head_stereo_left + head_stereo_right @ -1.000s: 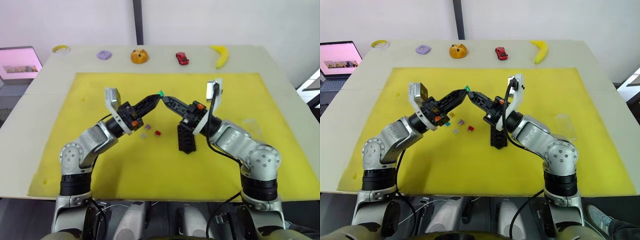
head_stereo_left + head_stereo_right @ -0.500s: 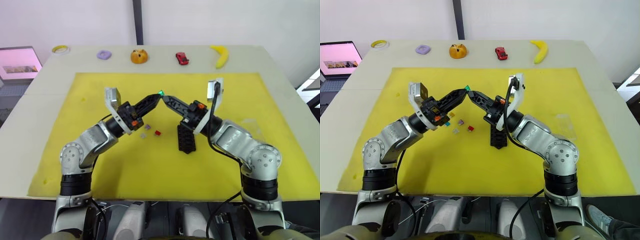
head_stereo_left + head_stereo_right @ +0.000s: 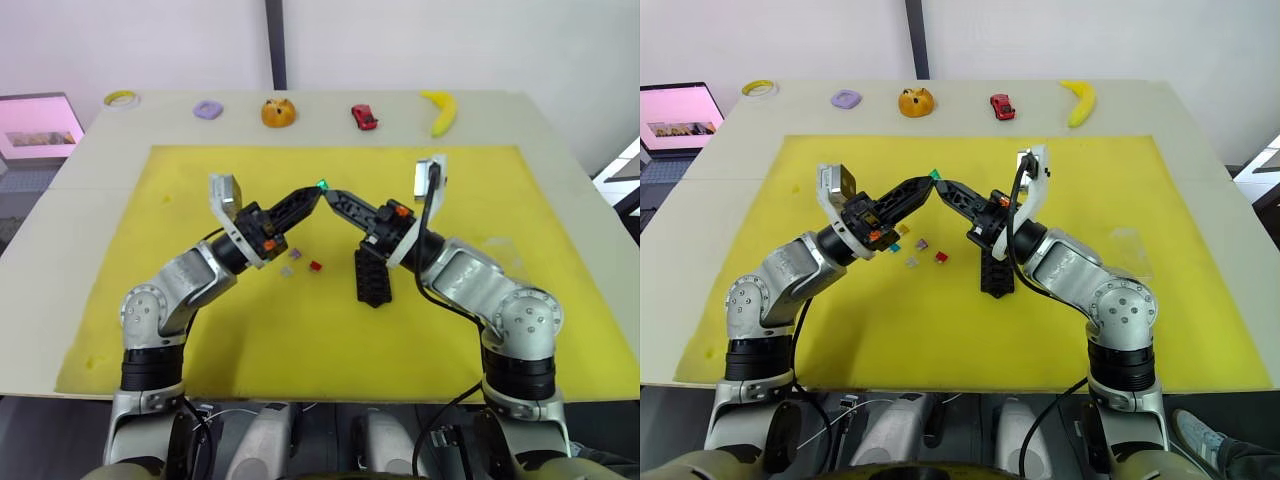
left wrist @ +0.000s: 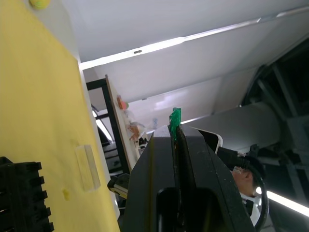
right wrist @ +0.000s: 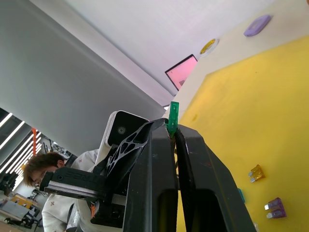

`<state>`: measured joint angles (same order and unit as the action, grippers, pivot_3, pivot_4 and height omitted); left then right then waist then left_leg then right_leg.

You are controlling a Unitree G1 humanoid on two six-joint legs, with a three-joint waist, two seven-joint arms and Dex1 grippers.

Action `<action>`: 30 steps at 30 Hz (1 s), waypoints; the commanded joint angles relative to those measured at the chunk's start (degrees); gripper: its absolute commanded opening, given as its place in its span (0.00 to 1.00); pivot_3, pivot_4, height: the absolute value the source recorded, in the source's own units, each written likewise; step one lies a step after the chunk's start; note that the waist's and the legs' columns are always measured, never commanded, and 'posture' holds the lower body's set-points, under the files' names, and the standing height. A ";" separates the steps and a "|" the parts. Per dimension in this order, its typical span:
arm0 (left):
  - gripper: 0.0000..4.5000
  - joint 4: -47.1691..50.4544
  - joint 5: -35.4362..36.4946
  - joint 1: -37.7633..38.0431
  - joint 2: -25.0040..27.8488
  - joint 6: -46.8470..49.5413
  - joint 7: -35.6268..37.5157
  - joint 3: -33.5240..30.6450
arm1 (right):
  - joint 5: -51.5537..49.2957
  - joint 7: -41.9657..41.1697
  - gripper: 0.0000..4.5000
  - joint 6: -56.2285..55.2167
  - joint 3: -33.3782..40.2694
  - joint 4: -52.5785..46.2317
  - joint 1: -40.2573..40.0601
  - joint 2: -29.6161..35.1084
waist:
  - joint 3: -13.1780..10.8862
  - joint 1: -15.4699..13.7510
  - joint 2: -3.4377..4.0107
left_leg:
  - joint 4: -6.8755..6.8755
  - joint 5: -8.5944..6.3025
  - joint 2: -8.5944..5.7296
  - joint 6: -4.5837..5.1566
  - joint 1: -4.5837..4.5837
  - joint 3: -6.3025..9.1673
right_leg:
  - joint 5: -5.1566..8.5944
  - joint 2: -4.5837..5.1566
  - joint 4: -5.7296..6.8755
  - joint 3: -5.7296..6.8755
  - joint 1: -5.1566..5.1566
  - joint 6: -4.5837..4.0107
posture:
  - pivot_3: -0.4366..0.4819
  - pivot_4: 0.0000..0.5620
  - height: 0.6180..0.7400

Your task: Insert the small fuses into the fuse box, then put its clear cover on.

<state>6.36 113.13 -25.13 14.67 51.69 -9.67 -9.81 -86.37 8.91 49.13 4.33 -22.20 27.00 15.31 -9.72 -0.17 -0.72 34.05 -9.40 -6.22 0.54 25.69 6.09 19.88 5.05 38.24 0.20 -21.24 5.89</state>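
Pinching one green fuse together, left fingers and right fingers clenched, above fuse box.

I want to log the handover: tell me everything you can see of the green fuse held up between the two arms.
The green fuse is a tiny, translucent green plastic chip, thin and flat. It is held in the air above the yellow mat, not resting on anything. Both pincers meet at it: the left pincer and the right pincer each look closed on it, with only its top edge sticking out past the black fingertips. It stands away from the black fuse box, not yet in any slot.
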 commanded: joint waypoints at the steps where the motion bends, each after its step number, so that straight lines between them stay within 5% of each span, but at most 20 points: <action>1: 0.35 0.49 -0.13 -0.14 0.85 -0.28 -1.20 0.18 | -3.05 -1.58 0.00 -0.82 -0.16 -2.69 1.83 -0.38 | 0.00 0.05 0.00 | 0.00 0.00 0.00 0.00 0.00 0.00 | 0.00 0.00 0.01 0.00 0.01 0.00 | 0.48 0.27 0.96; 7: 0.98 -0.16 -0.13 0.32 6.40 4.55 2.73 -4.03 | -3.75 -1.26 0.00 -0.95 0.01 -3.49 1.52 0.55 | 0.00 0.92 0.00 | -0.01 0.00 0.00 -0.01 0.00 0.00 | 0.00 0.00 0.09 0.00 0.02 0.00 | 0.48 0.27 0.96; 12: 0.98 -0.14 -4.79 -0.60 19.14 11.63 13.81 -4.85 | -2.64 -3.32 0.00 0.16 0.37 -4.34 0.82 3.97 | -0.01 1.20 0.04 | -0.07 0.03 0.02 -0.05 0.01 0.00 | 0.01 -0.03 0.23 -0.03 -0.07 -0.01 | 0.48 0.27 0.96; 16: 0.98 4.27 -20.31 -3.73 28.68 14.17 33.04 -0.90 | 0.79 -10.46 0.00 3.21 0.71 -5.76 0.49 12.68 | -0.07 0.58 0.12 | -0.09 0.03 -0.01 -0.05 -0.08 0.00 | 0.02 -0.04 0.15 -0.03 -0.16 -0.04 | 0.48 0.27 0.96; 21: 0.98 8.43 -45.37 -7.27 36.01 3.75 57.77 10.72 | 9.06 -27.12 0.00 6.10 0.20 -7.91 0.53 26.90 | -0.12 0.65 0.21 | -0.16 0.00 -0.03 -0.02 -0.11 -0.03 | 0.12 0.03 -0.14 -0.05 -0.05 -0.30 | 0.48 0.27 0.96; 26: 0.98 7.82 -70.22 -8.29 37.22 -17.70 75.99 23.14 | 26.39 -48.44 0.00 -2.19 -2.95 -9.54 -2.87 39.24 | -0.14 0.80 0.24 | -0.32 -0.01 0.04 -0.04 0.03 -0.08 | 0.12 0.05 -0.20 -0.05 -0.09 -0.30 | 0.48 0.27 0.96; 30: 0.98 4.00 -79.02 -10.02 30.04 -25.96 77.79 27.15 | 41.72 -60.57 0.00 -15.63 -5.92 -6.79 -8.03 42.94 | -0.19 0.52 0.29 | -0.27 -0.01 0.05 -0.04 0.29 -0.07 | 0.01 0.06 -0.21 -0.02 -0.18 -0.09 | 0.48 0.27 0.96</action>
<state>10.70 37.26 -34.16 46.04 29.49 67.19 16.56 -50.66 -46.73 39.78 -1.09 -29.41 19.73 57.50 -9.91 0.35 -0.43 33.86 -9.43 -6.17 0.53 26.01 6.03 19.88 5.11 38.04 0.21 -21.41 5.81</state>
